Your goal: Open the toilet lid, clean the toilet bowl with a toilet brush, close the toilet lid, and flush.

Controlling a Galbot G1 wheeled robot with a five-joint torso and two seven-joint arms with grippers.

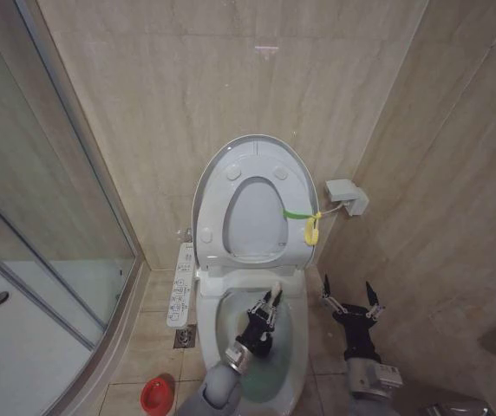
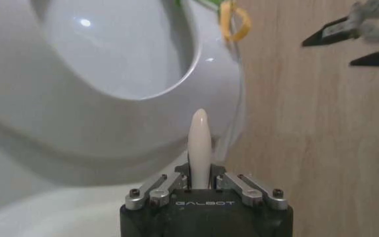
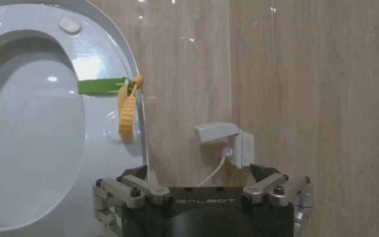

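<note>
The toilet lid (image 1: 254,217) stands raised against the wall, with the seat ring (image 1: 231,184) up in front of it. A yellow-green tag (image 1: 305,218) hangs at its edge (image 3: 125,101). Below lies the open toilet bowl (image 1: 293,347). My left gripper (image 1: 270,305) hangs over the bowl, shut on the pale handle of the toilet brush (image 2: 199,140). The brush's dark head is hidden under the gripper. My right gripper (image 1: 350,302) is open beside the bowl, near the right wall, holding nothing (image 3: 198,173).
A red brush holder (image 1: 154,395) sits on the floor left of the toilet. The button panel (image 1: 181,282) runs along the bowl's left side. A glass shower door (image 1: 48,199) bounds the left. A white wall box (image 1: 345,197) with a cable sits right of the lid.
</note>
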